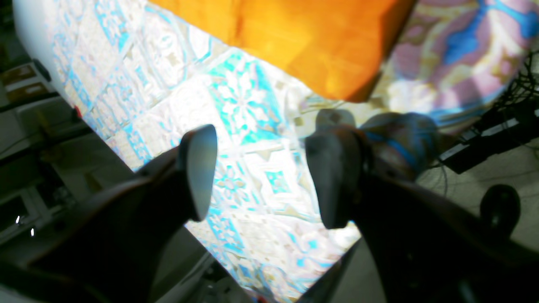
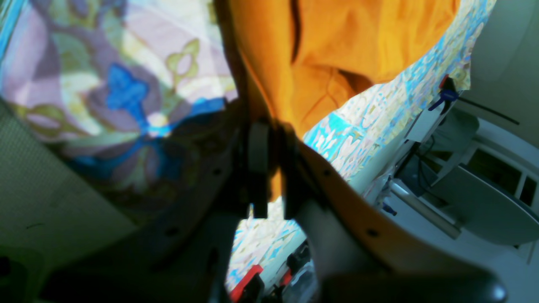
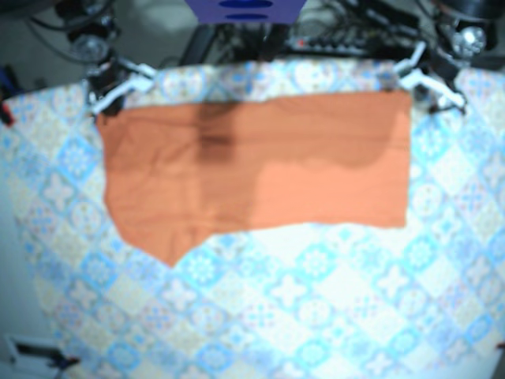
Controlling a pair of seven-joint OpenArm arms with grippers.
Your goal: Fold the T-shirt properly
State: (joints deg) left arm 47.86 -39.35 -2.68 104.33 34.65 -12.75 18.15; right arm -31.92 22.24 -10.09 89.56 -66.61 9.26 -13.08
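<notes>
The orange T-shirt (image 3: 260, 170) lies flat across the far half of the table, with a pointed flap hanging toward the front left. My right gripper (image 2: 273, 168) is shut on a fold of the orange T-shirt (image 2: 337, 46) at its far left corner; in the base view this right gripper (image 3: 109, 96) sits at that corner. My left gripper (image 1: 265, 176) is open with only tablecloth between its fingers, and the orange T-shirt (image 1: 303, 38) ends just beyond the fingertips. From above, the left gripper (image 3: 422, 85) hovers by the far right corner.
A blue-and-white patterned tablecloth (image 3: 316, 300) covers the table. The table's edge (image 1: 105, 139) drops off close beside the left gripper. Cables and dark equipment (image 3: 347, 31) run along the far edge. A red and blue clamp (image 2: 446, 90) holds the cloth at one edge.
</notes>
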